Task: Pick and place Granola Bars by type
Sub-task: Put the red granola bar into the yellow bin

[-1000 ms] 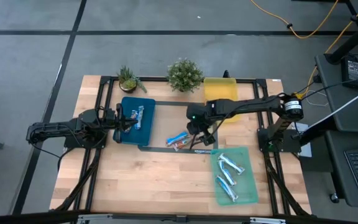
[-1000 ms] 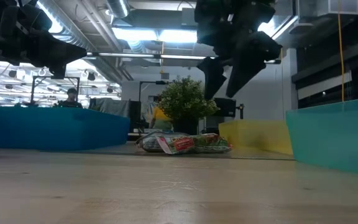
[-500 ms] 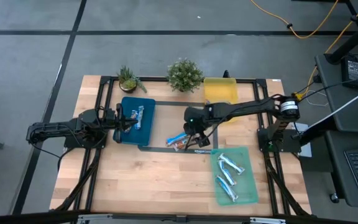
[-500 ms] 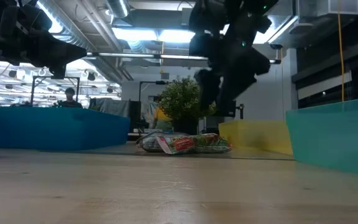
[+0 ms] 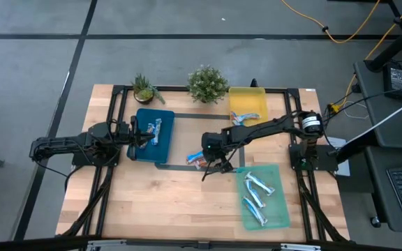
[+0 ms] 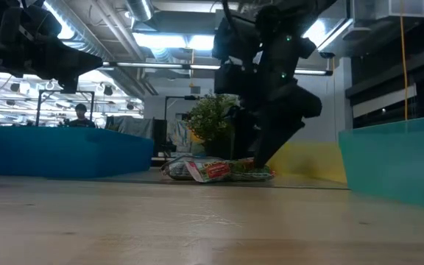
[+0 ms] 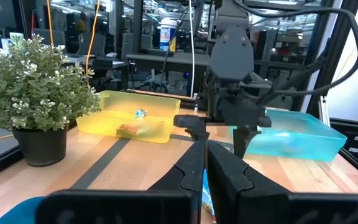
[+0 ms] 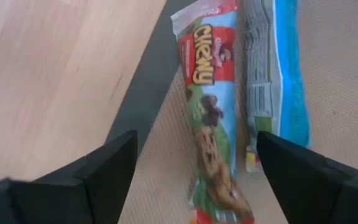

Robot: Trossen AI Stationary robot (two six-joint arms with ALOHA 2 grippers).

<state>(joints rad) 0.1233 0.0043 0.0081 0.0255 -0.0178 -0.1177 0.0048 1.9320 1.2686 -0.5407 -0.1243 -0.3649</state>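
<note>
Two granola bars lie side by side on the dark mat at mid-table: a red-and-blue "Chewy" bar and a blue-and-silver bar. My right gripper hangs open just above them, pointing steeply down. Its fingers stand on either side of the Chewy bar's near end, apart from it. In the low view the right gripper is low over the bars. My left gripper waits shut and level at the blue tray, which holds bars.
A yellow tray with two bars stands at the back. A teal tray with several bars lies near the right front. Two potted plants stand along the far edge. Bare wood lies at the near left.
My right gripper has come down and toward the table's left, closing on the two bars at mid-table. It has stayed open. The bars have not moved.
</note>
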